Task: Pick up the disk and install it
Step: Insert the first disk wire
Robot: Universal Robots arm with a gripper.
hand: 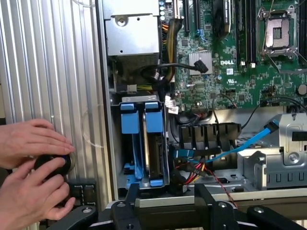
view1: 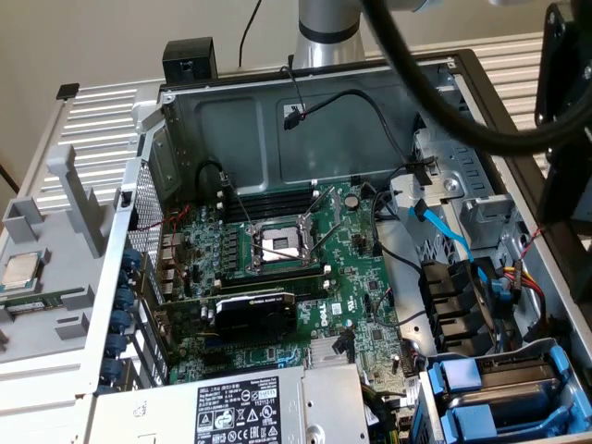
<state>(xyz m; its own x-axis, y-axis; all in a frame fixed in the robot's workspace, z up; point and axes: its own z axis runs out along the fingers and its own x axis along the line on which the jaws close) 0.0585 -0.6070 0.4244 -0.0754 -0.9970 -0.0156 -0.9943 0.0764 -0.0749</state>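
Hanging over the near rim of an open computer case (hand: 103, 72), the gripper (hand: 168, 194) has its two black fingers (hand: 130, 196) spread wide apart with nothing between them. Just past the fingertips lies the drive bay (hand: 114, 143), and the disk (hand: 156, 151) sits inside it, standing on edge in its blue carrier. A second blue carrier (hand: 132, 120) is slotted in right beside it.

In the exterior view the disk (view1: 518, 368) lies in the case's corner at the lower right. Its long axis runs across the case, with the blue handle end facing the green motherboard (view1: 365, 277) and the other end toward the case's outer wall on the exterior view's right. A blue cable (hand: 249, 143) and a grey power-supply box (hand: 132, 36) flank the bay.

The case rests on its side on a ribbed metal table (hand: 48, 62). Beside the case a person's two hands (hand: 29, 141) close around a small round black object (hand: 53, 165) on that table. A processor chip (view1: 20, 268) sits on a grey tray (view1: 55, 324) at the exterior view's left. A plain beige wall (view1: 92, 37) stands behind.
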